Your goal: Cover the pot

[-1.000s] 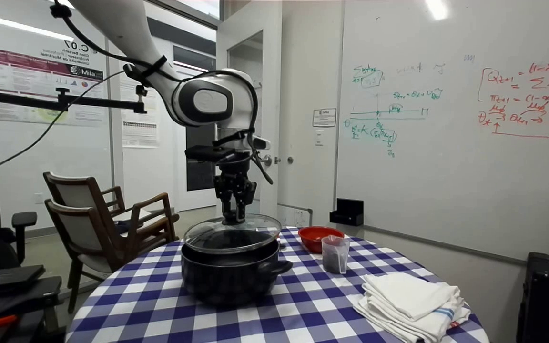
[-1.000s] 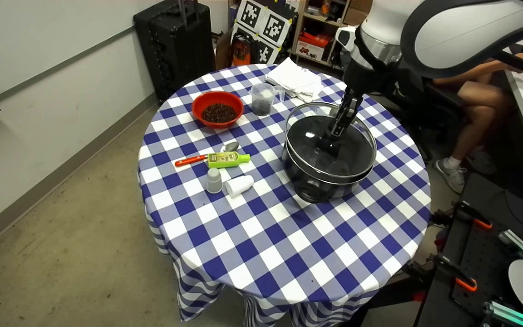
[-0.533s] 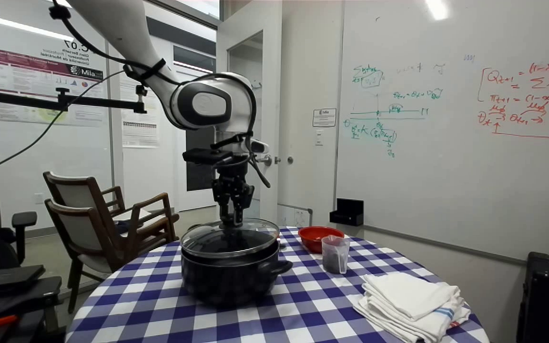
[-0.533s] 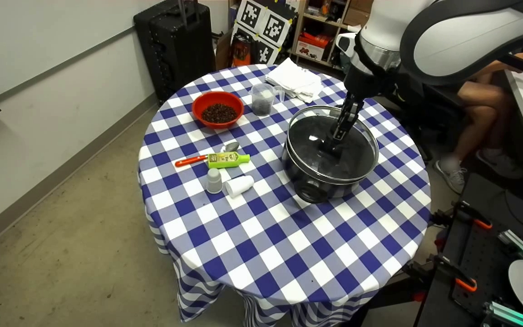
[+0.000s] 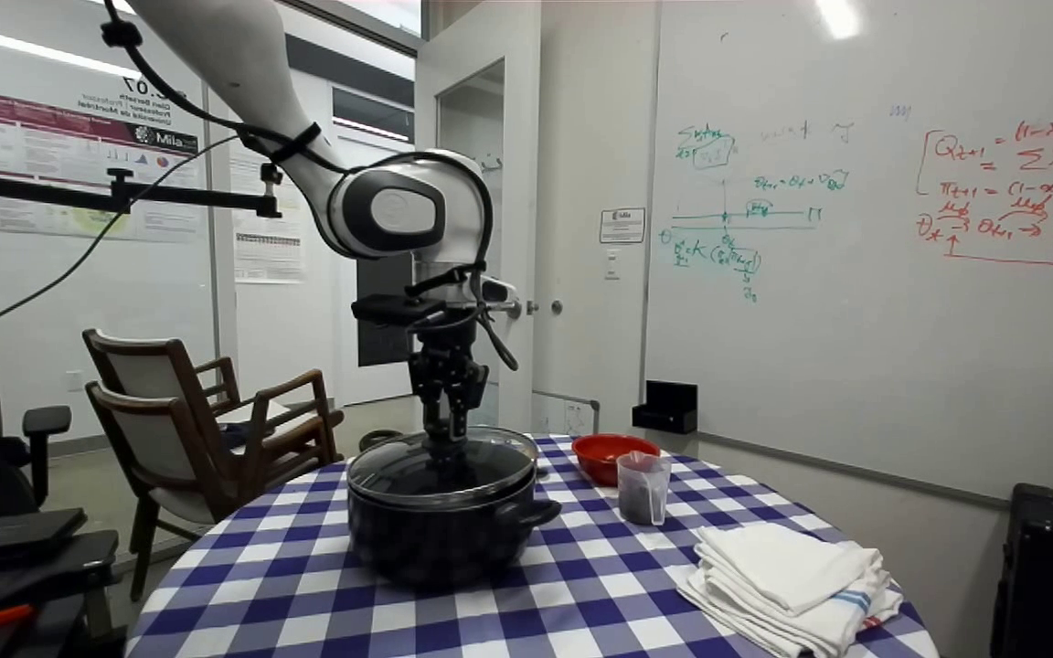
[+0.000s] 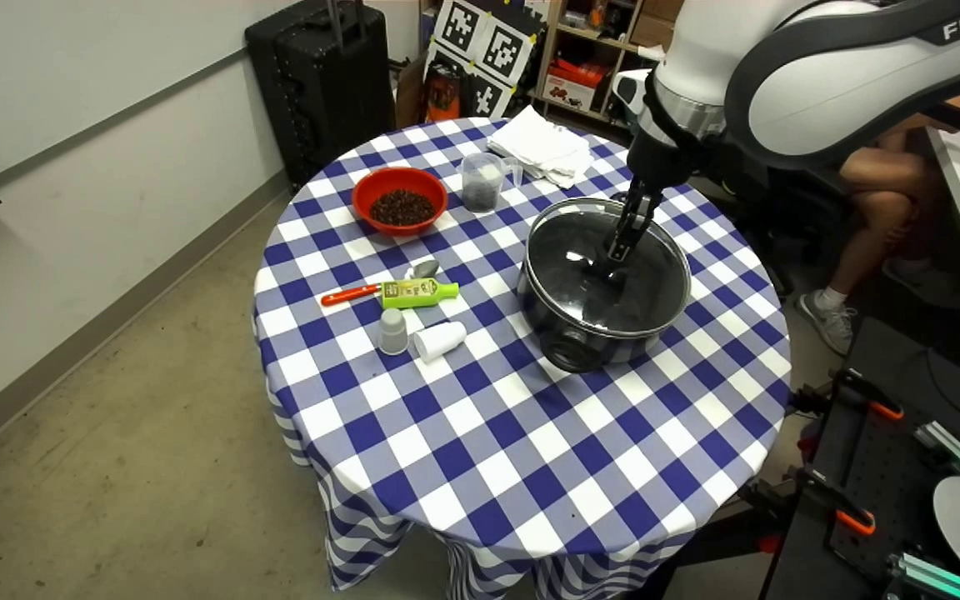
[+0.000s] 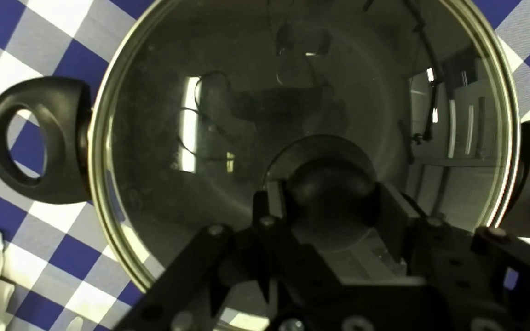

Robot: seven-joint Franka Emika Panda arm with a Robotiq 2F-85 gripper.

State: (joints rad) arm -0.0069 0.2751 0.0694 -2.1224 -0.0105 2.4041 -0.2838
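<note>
The black pot [image 5: 440, 544] stands on the checked tablecloth. It also shows in an exterior view [image 6: 540, 310], and its side handle shows in the wrist view [image 7: 69, 138]. A clear glass lid [image 7: 228, 193] with a metal rim lies over the pot, nearly level, its edge along the pot's rim [image 5: 380, 471]. I cannot tell whether it touches all round. My gripper [image 7: 327, 197] points down, with its fingers on both sides of the lid's round black knob [image 7: 329, 177]. It is shut on the knob, above the middle of the pot in both exterior views [image 5: 445, 437] [image 6: 616, 254].
A red bowl [image 6: 401, 179] of dark grains, a clear measuring cup [image 6: 482, 185] and folded white towels [image 6: 540, 148] stand on the table. A green bottle [image 6: 417, 293], a red-handled utensil [image 6: 350, 295], a grey shaker [image 6: 392, 332] and a white cup [image 6: 440, 340] lie nearby.
My gripper has come down with the lid. The tilted lid with a gap above the pot is now nearly level and down at the pot's rim. The pot has not moved.
</note>
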